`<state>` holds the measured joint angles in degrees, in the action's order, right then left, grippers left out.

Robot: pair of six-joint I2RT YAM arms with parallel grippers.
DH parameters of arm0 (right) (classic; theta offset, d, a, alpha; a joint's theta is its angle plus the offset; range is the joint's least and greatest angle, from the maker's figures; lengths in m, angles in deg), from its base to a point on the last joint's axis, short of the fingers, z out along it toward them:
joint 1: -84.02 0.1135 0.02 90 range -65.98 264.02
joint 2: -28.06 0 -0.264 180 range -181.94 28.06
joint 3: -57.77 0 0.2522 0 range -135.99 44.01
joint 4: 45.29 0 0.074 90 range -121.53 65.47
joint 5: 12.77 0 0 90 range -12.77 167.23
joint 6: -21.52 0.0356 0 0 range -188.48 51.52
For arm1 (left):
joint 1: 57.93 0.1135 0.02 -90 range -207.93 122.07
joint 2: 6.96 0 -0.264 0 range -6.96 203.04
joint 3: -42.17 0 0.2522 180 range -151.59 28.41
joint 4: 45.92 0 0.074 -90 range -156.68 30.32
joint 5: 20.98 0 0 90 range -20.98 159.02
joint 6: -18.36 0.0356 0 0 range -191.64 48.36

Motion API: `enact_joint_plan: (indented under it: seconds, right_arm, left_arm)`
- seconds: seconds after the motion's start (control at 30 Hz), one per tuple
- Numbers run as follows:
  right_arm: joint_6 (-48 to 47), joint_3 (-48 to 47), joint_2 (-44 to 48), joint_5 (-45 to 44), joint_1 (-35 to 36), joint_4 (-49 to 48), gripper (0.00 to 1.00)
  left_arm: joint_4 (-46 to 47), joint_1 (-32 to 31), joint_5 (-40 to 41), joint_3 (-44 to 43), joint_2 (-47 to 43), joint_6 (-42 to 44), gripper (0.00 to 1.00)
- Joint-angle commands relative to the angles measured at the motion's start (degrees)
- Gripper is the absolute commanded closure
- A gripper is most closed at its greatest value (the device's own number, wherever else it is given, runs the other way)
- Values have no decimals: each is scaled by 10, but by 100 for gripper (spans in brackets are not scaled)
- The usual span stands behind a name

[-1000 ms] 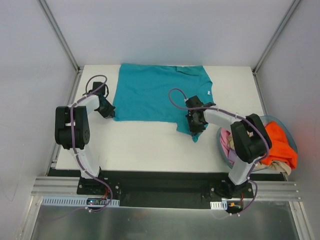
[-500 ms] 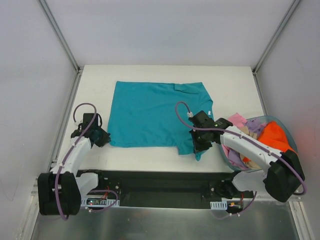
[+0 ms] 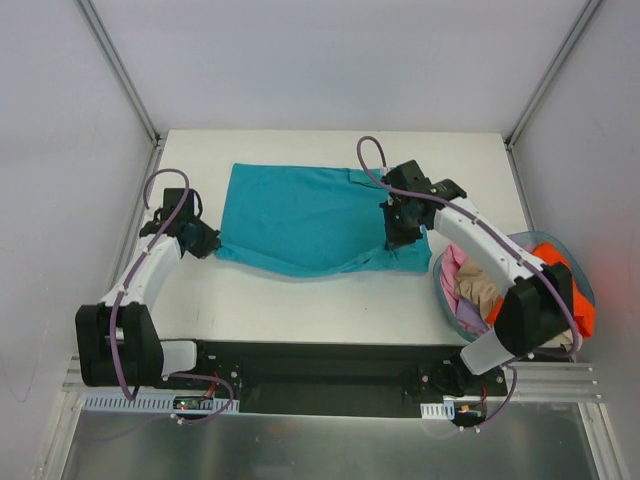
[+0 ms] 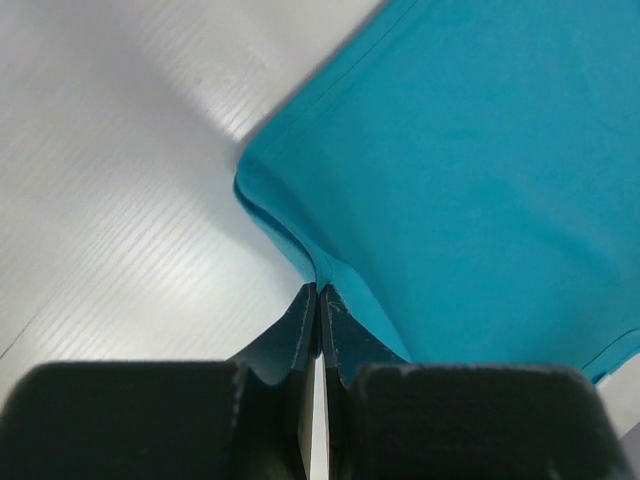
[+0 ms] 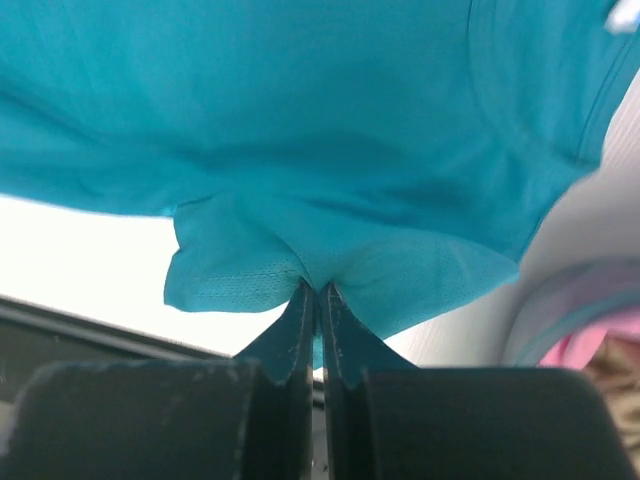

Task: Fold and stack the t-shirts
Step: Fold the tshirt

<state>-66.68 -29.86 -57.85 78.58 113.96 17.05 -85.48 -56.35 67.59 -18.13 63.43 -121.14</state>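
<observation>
Top external view gives me the teal t-shirt (image 3: 300, 215) lying across the middle of the table (image 3: 300, 300), its long axis running left to right between my two arms. My left gripper (image 3: 207, 243) is clamped on the near-left corner. In the left wrist view the jaws are pressed together with a fold of teal hem pinched at their tips. My right gripper (image 3: 400, 232) is likewise clenched on the near-right part of the shirt, with a bunch of cloth caught at its tips in the right wrist view. The near edge sags between the two grips. The rest of the shirt lies on the far side of both grippers, so I judge the fold must carry that near edge away from me, both arms moving together. An orange shirt (image 3: 572, 285) and a pink shirt (image 3: 455, 265) sit in the basket (image 3: 446, 300) at the right.
</observation>
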Motion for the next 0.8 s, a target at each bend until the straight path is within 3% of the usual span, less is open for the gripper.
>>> enact_joint_plan:
  seconds: [0.0,0.2,0.4,0.47,0.53,0.57,0.6,0.67,0.7,0.77]
  right_arm:
    - [-44,-89,-79,-10,-34,19,99]
    - [-51,-182,-179,-2,-80,24,99]
    - [-74,-266,-278,13,-107,28,91]
    - [-77,-290,-310,13,-117,28,88]
    - [-80,-323,-333,14,-124,29,75]
    - [-82,-332,-337,9,-126,29,66]
    - [-85,-351,-341,6,-126,34,38]
    - [-87,-363,-342,-7,-127,38,19]
    - [-87,-364,-338,-9,-127,38,1]
    - [-84,-354,-318,-1,-124,37,3]
  left_arm:
    - [1,3,11,-73,76,6,100]
    - [1,3,11,-157,192,4,100]
    - [0,3,39,-224,269,0,97]
    - [0,3,41,-245,289,5,75]
    - [0,3,40,-262,297,12,53]
    - [0,3,39,-267,298,14,27]
    - [-1,3,41,-274,298,17,13]
    - [-2,3,42,-280,289,22,1]
    - [-2,3,37,-282,286,24,1]
    - [-2,3,23,-282,274,26,1]
